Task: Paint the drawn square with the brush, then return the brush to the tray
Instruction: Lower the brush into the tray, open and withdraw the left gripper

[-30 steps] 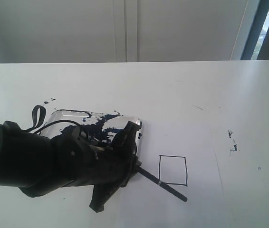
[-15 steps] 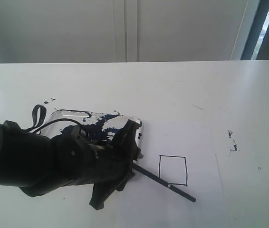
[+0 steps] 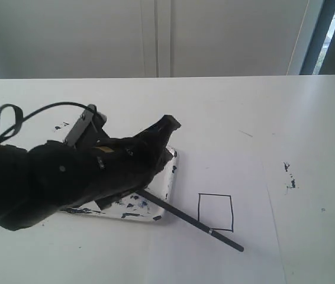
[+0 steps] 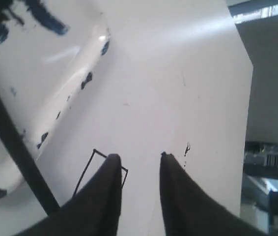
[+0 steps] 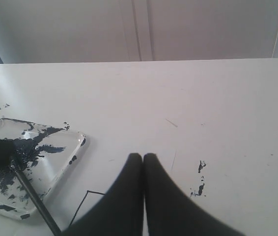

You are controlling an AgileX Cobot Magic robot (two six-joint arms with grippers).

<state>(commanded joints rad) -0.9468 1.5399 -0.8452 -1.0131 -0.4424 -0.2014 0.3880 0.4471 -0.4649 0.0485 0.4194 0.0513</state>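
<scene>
- Change since a second ago: the left arm (image 3: 67, 177) has moved, so the near rim of the tray (image 3: 166, 189), hidden before, now shows in the exterior view.
- The left end effector (image 4: 139, 156) has let go: its two fingers stand apart with only bare table between them, and it hangs above the tray's right end.
- The brush (image 3: 192, 220) now lies free. One end rests in the tray; the handle runs out over the tray's near right rim, across the sheet of paper (image 3: 238, 177), and over the lower left corner of the drawn square (image 3: 215, 212).
- The drawn square sits on the paper just right of the tray, its inside white.
- The right end effector (image 5: 143, 156) is pressed fully closed and holds nothing.
- The left arm covers most of the tray in the exterior view and hides the brush's tray end; in the right wrist view that end meets the dark paint blotch.
- Paint specks (image 3: 290, 177) dot the table right of the paper; more specks (image 3: 61, 125) lie beyond the tray's far left corner.
- Count: one brush, one tray, one drawn square, one paper sheet, two end effectors, two patches of specks.
</scene>
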